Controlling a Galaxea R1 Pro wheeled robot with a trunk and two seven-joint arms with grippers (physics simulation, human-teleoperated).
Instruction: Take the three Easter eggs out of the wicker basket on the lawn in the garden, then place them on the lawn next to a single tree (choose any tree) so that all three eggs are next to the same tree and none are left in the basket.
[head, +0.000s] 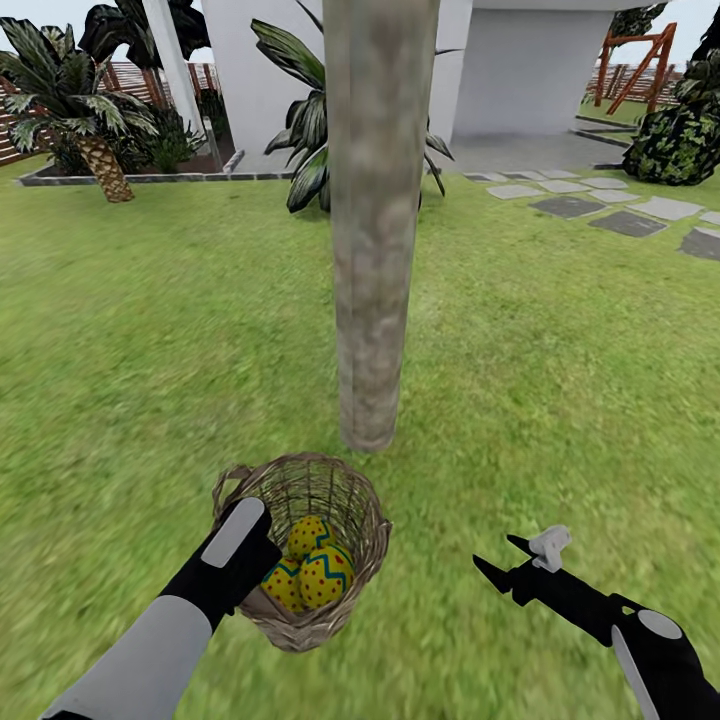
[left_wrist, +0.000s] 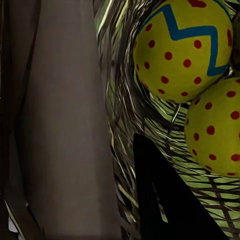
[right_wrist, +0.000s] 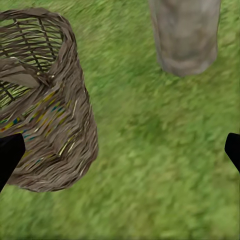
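Wicker basket (head: 300, 550) is held up off the lawn (head: 550, 380) by the left tool, at about 6 o'clock from the tree (head: 375, 220), near the trunk base. Eggs (head: 312, 572) are all inside it; head view shows a yellow cluster, seemingly three, none out yet.

Left tool (head: 245, 545) is at the basket's 9 o'clock rim, gripping it. Left wrist view has one dark finger (left_wrist: 165, 200) against the weave close to two eggs, not touching either; how far it is open I cannot tell, and it holds the basket by its rim.

Right tool (head: 510, 565) hovers over grass at the basket's 3 o'clock, well apart from it, fingers spread wide, empty.

Handling, judged: eggs look hard, smooth and rounded, likely light and slippery, prone to rolling or squirting out of a pinch. Best hold is across the widest middle, fingers on opposite sides, lifting straight up. Basket looks light and stiff, tilted a bit, and could tip if the rim is pushed. Crowded eggs leave little finger room; take the top one first.

No brands, labels or writing readable; egg markings are red dots and blue zigzags.
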